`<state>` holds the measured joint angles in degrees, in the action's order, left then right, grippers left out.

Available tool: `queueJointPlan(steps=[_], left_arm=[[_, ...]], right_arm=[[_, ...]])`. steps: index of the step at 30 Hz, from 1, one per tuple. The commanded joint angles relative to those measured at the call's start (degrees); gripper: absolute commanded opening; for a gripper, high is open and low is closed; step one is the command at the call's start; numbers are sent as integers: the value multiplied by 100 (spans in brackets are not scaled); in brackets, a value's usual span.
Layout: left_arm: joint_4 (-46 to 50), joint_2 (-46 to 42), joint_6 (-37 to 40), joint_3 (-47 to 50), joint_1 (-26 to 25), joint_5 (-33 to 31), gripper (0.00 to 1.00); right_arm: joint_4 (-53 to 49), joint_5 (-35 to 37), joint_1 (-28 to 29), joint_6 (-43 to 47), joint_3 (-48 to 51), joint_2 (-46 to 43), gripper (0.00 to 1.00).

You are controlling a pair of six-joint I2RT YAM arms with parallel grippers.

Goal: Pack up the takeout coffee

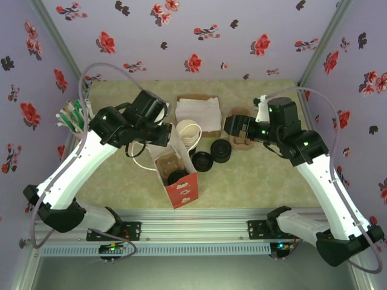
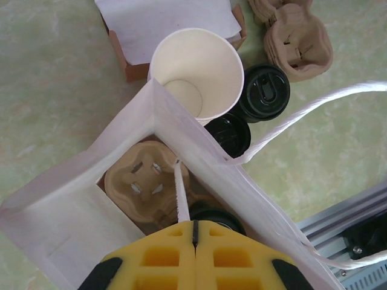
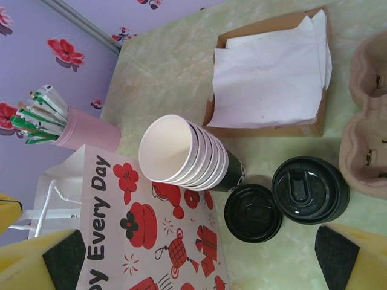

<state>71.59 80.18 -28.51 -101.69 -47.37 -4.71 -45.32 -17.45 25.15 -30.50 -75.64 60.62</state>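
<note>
left gripper point(image 2: 195, 232): jaws closed on white wrapped straw, bottom centre of frame
right gripper point(image 3: 198, 244): jaws wide, bottom of frame, below cup stack point(image 3: 181, 151)
takeout coffee point(image 1: 178, 177): black lid up, inside bag by pulp carrier point(image 2: 142, 181), frame centre

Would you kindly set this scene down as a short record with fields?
bag: paper bag standing open at mid-table
in bag: cardboard carrier and takeout coffee, only its black lid visible
left pincer: shut on a white wrapped straw
right pincer: open, holding nothing
beside bag: stack of cups; one black lid; another black lid
behind: napkin box
far left: pink cup holding sticks
</note>
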Motion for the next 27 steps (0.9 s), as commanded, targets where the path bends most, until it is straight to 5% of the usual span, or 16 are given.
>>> queueJointPlan(steps=[1, 13, 17, 24, 27], left_arm=[[-25, 4, -3, 94, -70, -276, 12], [-86, -90, -6, -3, -62, -355, 36], [-224, -239, 26, -95, -60, -346, 55], [-543, -392, 214, -232, 521, -155, 98], [-819, -243, 272, -323, 1167, 609, 99]], right_arm=[[61, -143, 35, 95, 69, 49, 99], [-24, -267, 43, 149, 19, 72, 99], [-89, -240, 43, 197, -21, 22, 99], [-630, 1487, 33, -187, -402, 238, 99], [-685, 1741, -50, -294, -649, 579, 99]])
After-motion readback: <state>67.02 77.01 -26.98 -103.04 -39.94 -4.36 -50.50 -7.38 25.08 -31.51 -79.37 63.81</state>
